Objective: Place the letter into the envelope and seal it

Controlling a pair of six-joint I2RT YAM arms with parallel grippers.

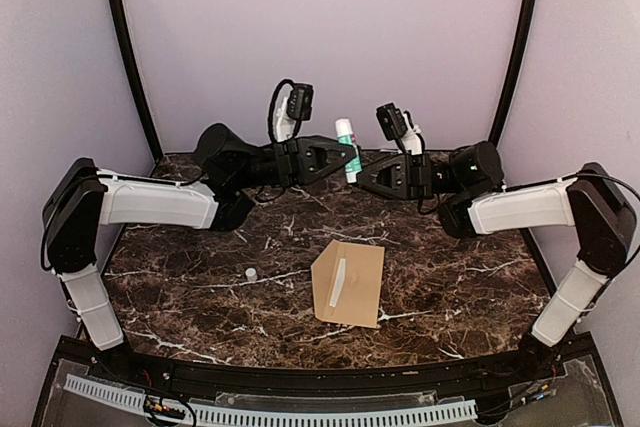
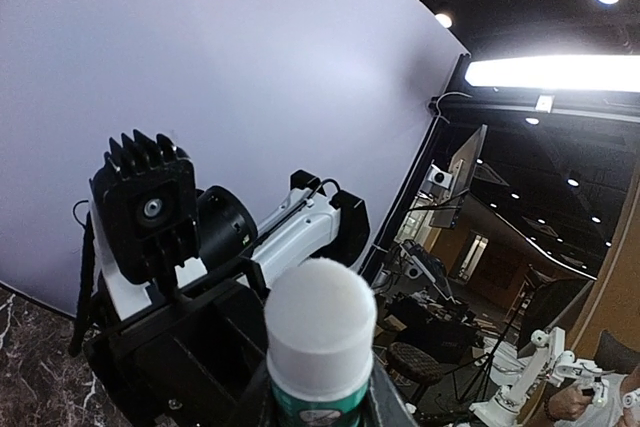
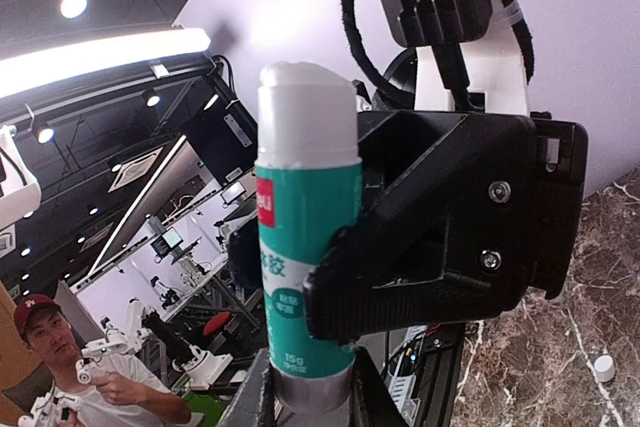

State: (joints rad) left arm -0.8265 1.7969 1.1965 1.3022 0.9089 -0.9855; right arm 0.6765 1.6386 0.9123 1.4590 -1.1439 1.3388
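- bench (image 1: 450,277): glossy, dark marble-look surface with white veins
- envelope (image 1: 362,287): matt kraft-brown paper
- glue stick (image 3: 305,237): smooth plastic tube, slightly glossy teal label

Dark brown marble-patterned table (image 1: 450,287), kraft-brown envelope (image 1: 362,282) lying flat near the front middle, 1 small white cap (image 1: 250,273) to its left, apart

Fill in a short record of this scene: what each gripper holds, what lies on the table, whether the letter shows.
Left gripper: shut on white-and-green plastic glue stick, roughly upright, midair
Right gripper: shut on the stick's base
On dark marble table: kraft-brown paper envelope; small white cap, apart
Letter: a white strip shows in the envelope's opening
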